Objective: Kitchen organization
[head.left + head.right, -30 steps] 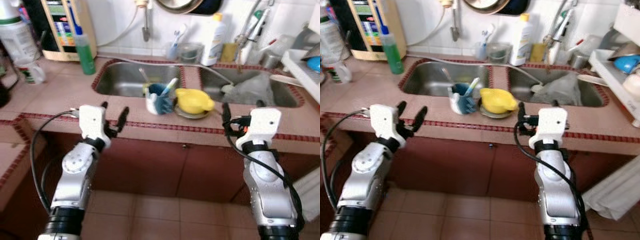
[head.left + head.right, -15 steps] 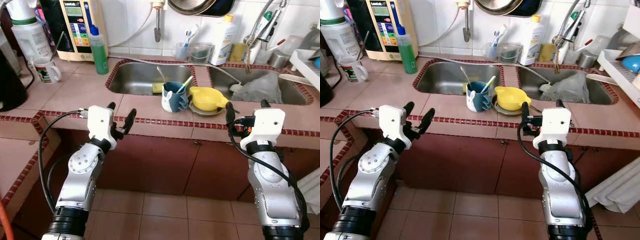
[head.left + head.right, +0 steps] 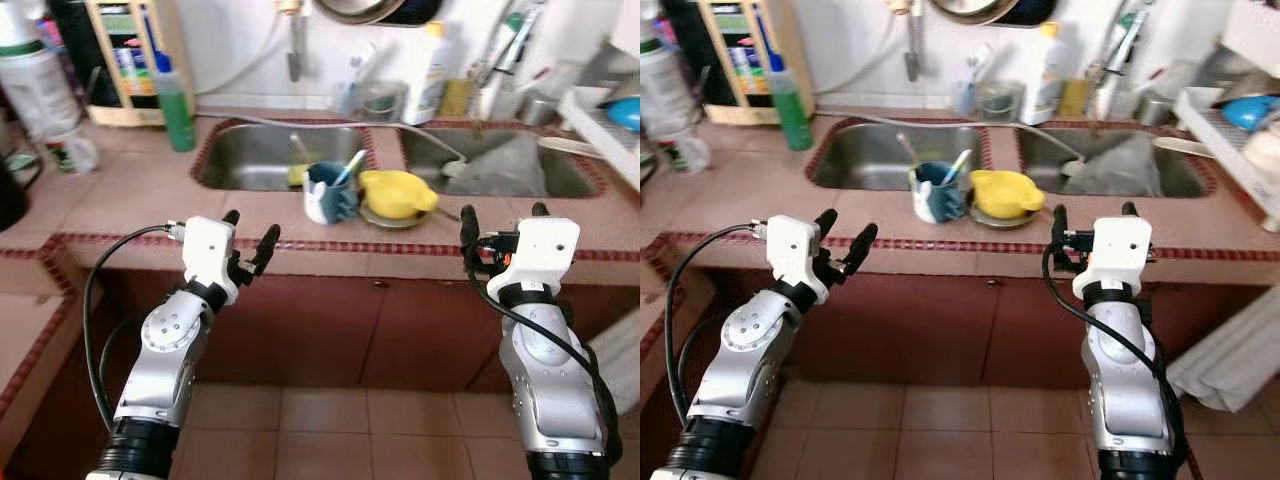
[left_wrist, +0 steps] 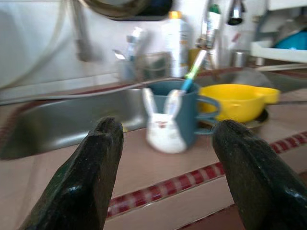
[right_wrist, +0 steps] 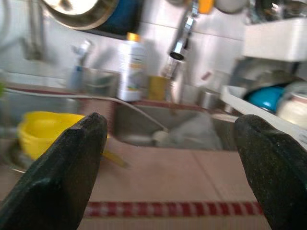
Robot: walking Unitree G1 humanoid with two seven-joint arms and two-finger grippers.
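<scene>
Blue mug (image 3: 329, 192) stands upright on the counter strip in front of the left sink, near the front edge, handle turned toward the yellow bowl (image 3: 396, 192) just beside it on the robot's right; bunny face on the mug faces the robot in the left wrist view. A toothbrush (image 3: 347, 167) sticks up out of the mug, leaning right. Bowl sits on a small plate (image 3: 390, 219), its spout-like lip pointing right. Left sink (image 3: 250, 160) behind the mug, right sink (image 3: 495, 168) behind the bowl with a crumpled grey bag (image 3: 500, 160) in it. Counter (image 3: 130, 195) is pink tile with a red-checked front edge; a wide bare stretch lies left of the mug, and another bare stretch right of the bowl. Green bottle (image 3: 172, 92) stands at the back left, white bottle (image 3: 433, 60) at the back by the wall, dish rack (image 3: 610, 125) at far right. Left gripper (image 3: 250, 237) hovers in front of the counter edge, left of the mug, fingers spread apart, holding nothing. Right gripper (image 3: 503, 222) hovers at the counter edge right of the bowl, fingers wide apart, empty. Frames somewhat blurred.
</scene>
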